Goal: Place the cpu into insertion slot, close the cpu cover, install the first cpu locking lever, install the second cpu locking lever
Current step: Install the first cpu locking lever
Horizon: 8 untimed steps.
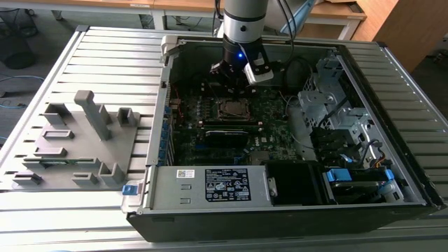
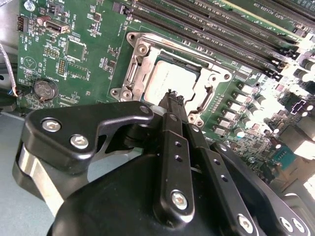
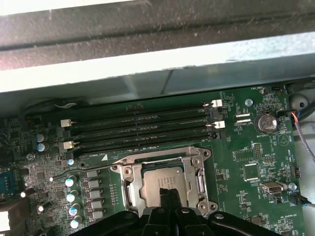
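Gripper (image 2: 173, 98) fingers shut tight w/ nothing btwn, tips low over socket, open pc case (image 1: 280, 223), green mobo (image 2: 83, 29), insertion slot (image 2: 133, 69) beside long ram slots (image 3: 142, 130), cpu cover (image 2: 204, 93) flat on it, cpu (image 2: 167, 73) seated in slot, showing thru cover window.

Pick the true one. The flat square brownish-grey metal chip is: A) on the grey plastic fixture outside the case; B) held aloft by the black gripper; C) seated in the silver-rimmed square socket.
C: the second wrist view shows the chip lying flat inside the socket, beyond the gripper.
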Each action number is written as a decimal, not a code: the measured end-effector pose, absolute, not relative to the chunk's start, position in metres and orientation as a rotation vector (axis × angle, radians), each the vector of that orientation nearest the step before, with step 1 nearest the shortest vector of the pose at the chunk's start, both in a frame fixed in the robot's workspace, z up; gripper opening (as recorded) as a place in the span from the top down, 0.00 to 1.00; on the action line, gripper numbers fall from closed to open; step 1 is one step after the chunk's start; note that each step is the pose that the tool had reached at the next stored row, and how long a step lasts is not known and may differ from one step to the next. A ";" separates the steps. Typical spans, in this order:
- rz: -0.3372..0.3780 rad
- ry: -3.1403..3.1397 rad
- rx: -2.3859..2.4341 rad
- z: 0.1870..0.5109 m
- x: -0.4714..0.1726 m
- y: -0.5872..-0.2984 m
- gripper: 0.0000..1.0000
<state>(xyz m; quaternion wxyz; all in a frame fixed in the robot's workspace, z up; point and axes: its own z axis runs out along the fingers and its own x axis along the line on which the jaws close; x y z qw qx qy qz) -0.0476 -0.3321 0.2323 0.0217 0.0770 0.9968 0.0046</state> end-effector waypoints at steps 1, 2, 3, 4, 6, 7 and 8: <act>0.014 3.089 0.239 0.232 -0.048 -0.332 0.90; 0.014 3.089 0.239 0.232 -0.048 -0.332 0.90; 0.014 3.089 0.239 0.233 -0.048 -0.332 0.90; 0.014 3.089 0.239 0.232 -0.048 -0.332 0.90; 0.014 3.089 0.239 0.233 -0.048 -0.332 0.90; 0.013 3.089 0.239 0.233 -0.048 -0.332 0.90; 0.013 3.089 0.239 0.233 -0.048 -0.332 0.90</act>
